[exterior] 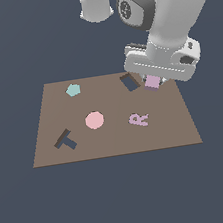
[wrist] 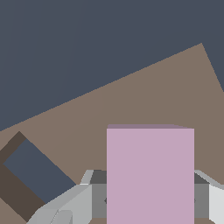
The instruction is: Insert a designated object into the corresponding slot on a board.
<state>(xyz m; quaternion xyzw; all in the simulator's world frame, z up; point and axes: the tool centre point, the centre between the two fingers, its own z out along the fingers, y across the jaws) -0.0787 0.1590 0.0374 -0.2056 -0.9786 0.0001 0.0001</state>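
The brown board lies flat. Its slot, a dark slanted rectangular cut-out, is near the far edge. Just to the exterior view's right of the slot is the lilac block, the designated object, tucked under my gripper. In the wrist view the block fills the space between the grey fingers, whose pads sit against its sides, so the gripper is shut on it. The slot shows beside the block, apart from it.
On the board are a lilac letter R, a pink disc, a pale teal pentagon and a dark T-shaped cut-out. Around the board is dark blue-grey floor.
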